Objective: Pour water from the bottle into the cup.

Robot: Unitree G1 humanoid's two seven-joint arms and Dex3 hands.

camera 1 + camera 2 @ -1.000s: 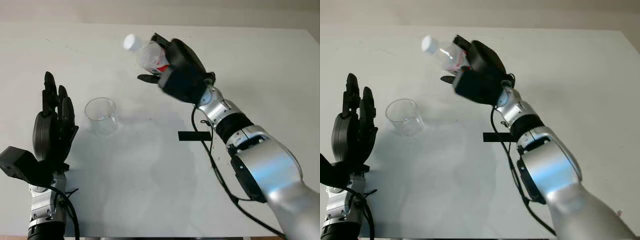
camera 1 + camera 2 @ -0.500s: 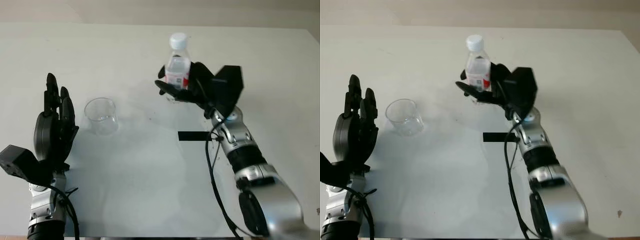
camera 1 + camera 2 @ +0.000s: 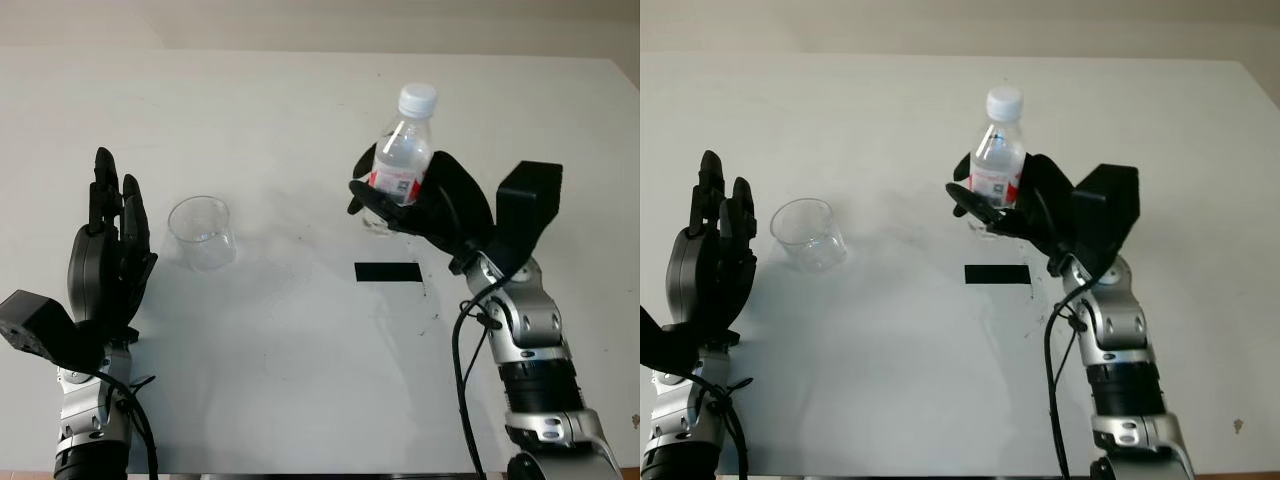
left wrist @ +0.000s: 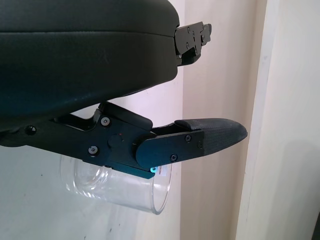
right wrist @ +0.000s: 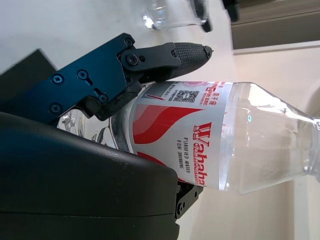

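A clear plastic bottle (image 3: 401, 158) with a white cap and a red-and-white label is held nearly upright above the table by my right hand (image 3: 420, 205), right of centre. The fingers wrap its lower body, and the label (image 5: 187, 135) shows close up in the right wrist view. A clear empty cup (image 3: 203, 232) stands upright on the white table (image 3: 300, 360), well to the left of the bottle. My left hand (image 3: 108, 250) is raised just left of the cup, open, holding nothing. The cup (image 4: 120, 184) also appears beside that hand's fingers in the left wrist view.
A small black rectangular strip (image 3: 388, 272) lies flat on the table below the bottle. A black cable (image 3: 462, 340) runs along my right forearm. The table's far edge (image 3: 320, 50) meets a beige wall.
My right hand has drawn back to the right and toward me with the bottle, turning it from tilted toward the cup to nearly upright. The cup and the left hand have not moved.
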